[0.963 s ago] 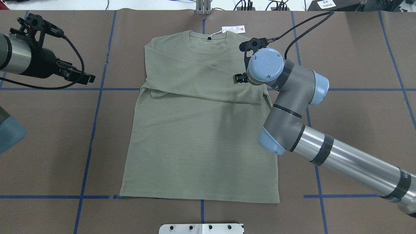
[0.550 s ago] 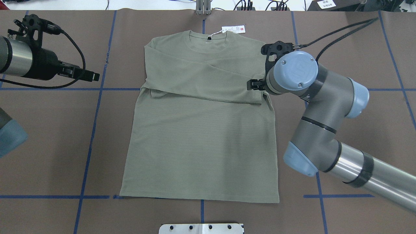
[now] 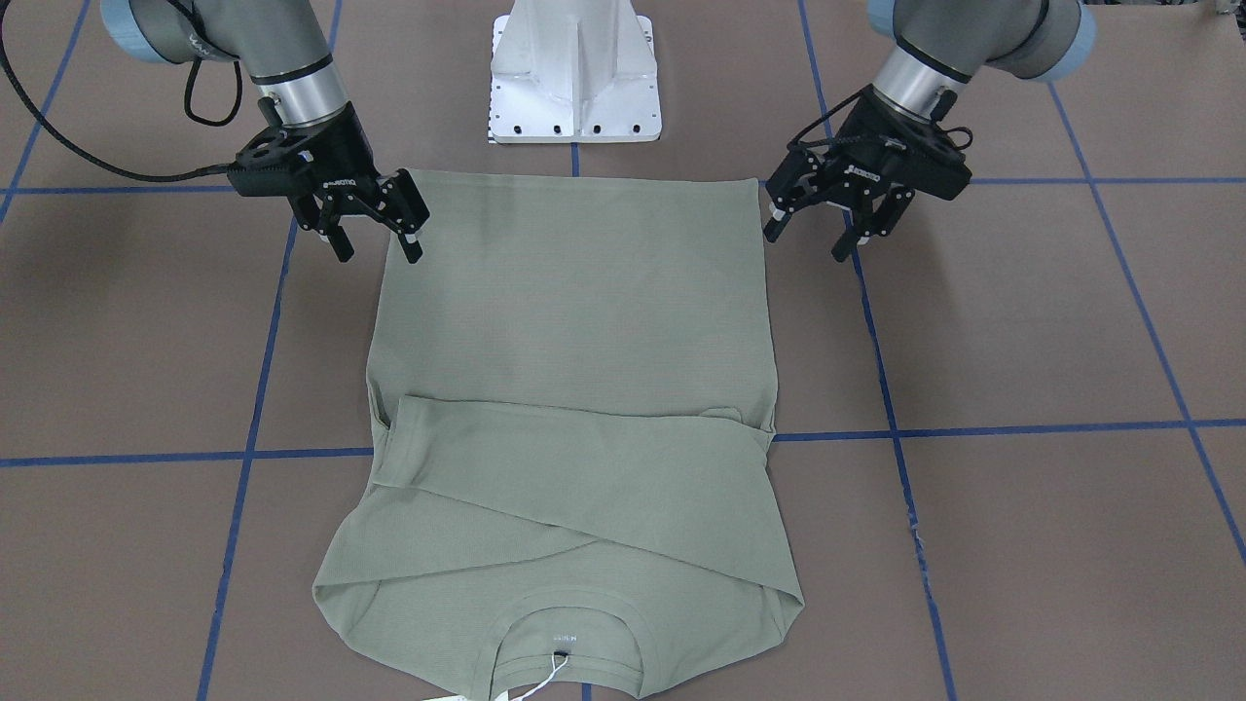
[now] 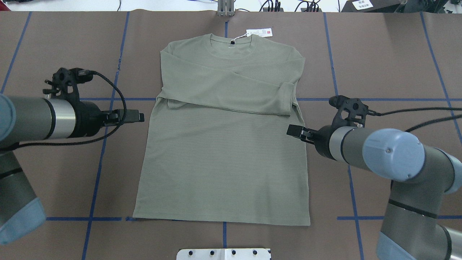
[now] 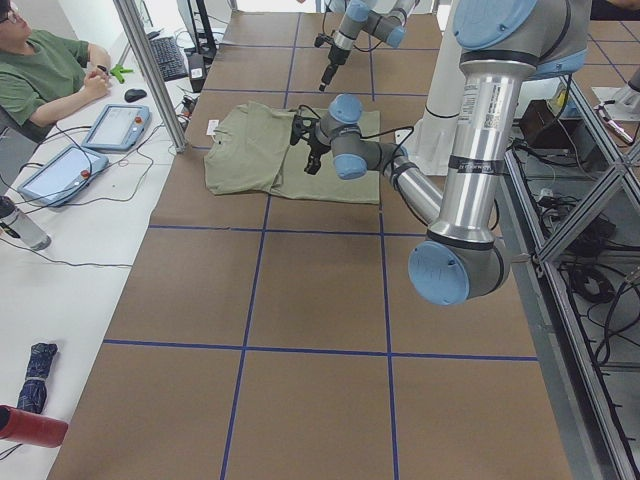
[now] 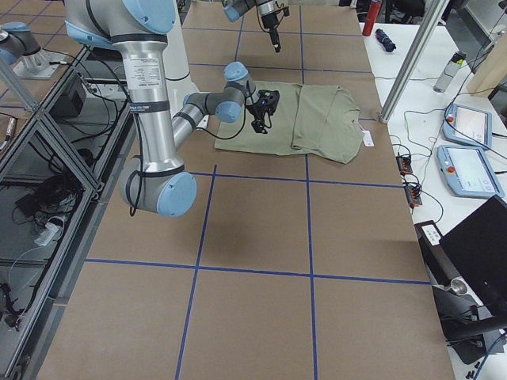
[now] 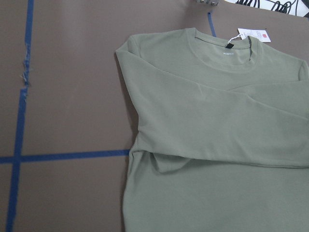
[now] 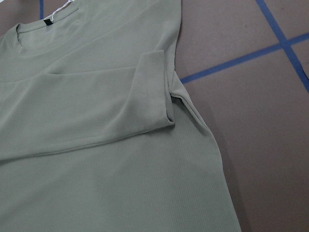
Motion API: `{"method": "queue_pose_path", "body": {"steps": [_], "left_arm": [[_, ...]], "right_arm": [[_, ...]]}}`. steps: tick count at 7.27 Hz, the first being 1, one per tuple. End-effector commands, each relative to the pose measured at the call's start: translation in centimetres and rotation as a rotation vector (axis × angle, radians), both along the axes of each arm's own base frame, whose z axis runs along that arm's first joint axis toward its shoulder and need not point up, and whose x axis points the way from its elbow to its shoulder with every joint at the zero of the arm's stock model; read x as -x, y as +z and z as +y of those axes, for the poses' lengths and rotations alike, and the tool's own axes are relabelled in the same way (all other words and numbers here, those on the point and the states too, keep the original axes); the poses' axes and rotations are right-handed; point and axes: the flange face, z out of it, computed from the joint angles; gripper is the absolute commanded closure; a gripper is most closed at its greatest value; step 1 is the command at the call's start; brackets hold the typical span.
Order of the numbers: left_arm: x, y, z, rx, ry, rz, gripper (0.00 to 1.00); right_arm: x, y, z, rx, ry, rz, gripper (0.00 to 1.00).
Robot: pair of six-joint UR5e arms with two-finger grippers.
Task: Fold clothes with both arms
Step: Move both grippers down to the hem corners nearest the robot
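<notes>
Currently: sage-green knit shirt (image 4: 223, 162) lies flat mid-table, with a fine ribbed texture and a straight hem. Both long sleeves are folded across the chest, and the crew collar points to the far side in the overhead view. White paper hang tag (image 4: 259, 33) sits beside the collar. Left gripper (image 3: 806, 243) and right gripper (image 3: 380, 255) flank its side edges, fingers spread, holding nothing. Table (image 4: 397, 54): matte brown sheet, blue tape grid.

Matt, fine-ribbed knit shirt (image 4: 223, 162) on smooth matt brown table covering (image 4: 389, 54).
</notes>
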Motion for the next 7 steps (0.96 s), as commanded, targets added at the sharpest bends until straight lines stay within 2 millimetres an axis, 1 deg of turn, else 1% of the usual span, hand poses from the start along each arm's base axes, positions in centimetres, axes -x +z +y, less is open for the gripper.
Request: {"method": "queue_pose_path", "body": {"steps": [1, 2, 3, 4, 5, 6, 7], "left_arm": [[-3.3, 1.0, 8.1, 0.197, -0.068, 0.093, 0.17], [-5.6, 1.9, 11.5, 0.282, -0.121, 0.127, 0.26], [-7.7, 3.0, 14.4, 0.315, -0.147, 0.124, 0.26], [-9.3, 5.8, 16.3, 0.336, -0.163, 0.08, 0.26], [-10.1, 7.5, 16.4, 0.332, -0.177, 0.063, 0.26], [-11.0, 9.6, 16.5, 0.327, -0.182, 0.034, 0.26], [-10.9, 9.3, 16.5, 0.324, -0.175, 0.06, 0.26]], "right_arm": [[-1.4, 1.8, 5.4, 0.116, 0.08, -0.116, 0.11], [-0.1, 1.9, 7.1, 0.102, 0.116, -0.108, 0.11], [0.9, 2.2, 8.5, 0.129, 0.14, -0.081, 0.11], [1.2, 1.8, 9.7, 0.13, 0.147, -0.049, 0.11], [1.5, 1.6, 10.6, 0.151, 0.157, -0.056, 0.11], [2.1, 1.4, 11.6, 0.135, 0.162, -0.062, 0.08], [2.2, 1.3, 11.8, 0.13, 0.163, -0.064, 0.06]]}}
